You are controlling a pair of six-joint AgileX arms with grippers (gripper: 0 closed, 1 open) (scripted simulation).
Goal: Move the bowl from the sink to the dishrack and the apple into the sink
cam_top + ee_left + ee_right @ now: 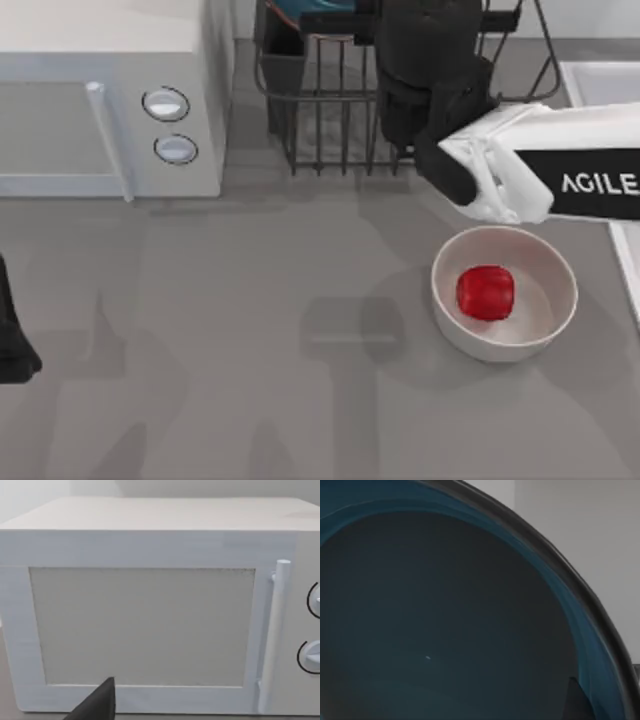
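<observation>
Grey surface (250, 330) is spreading across the top view, a microwave (100, 100) upper left. My right gripper (425, 75) is hanging over the dishrack (320, 130) at upper centre with the bowl (325, 8); I cannot tell how its fingers are set. Lower right, the apple (485, 292) is sitting in a white bowl (540, 320), the sink (600, 85) at the right edge. My left gripper (15, 340) is parking mid-left.

Left wrist view is facing the microwave (150, 605).

Right wrist view is looking into the bowl (445, 620). Racking seems in hand; next comes release, then the apple.

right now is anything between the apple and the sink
Yes: the apple sits inside the off-white bowl, so that bowl's wall rings it and stands between it and the sink at the table's right edge. It must be lifted out first.
</observation>
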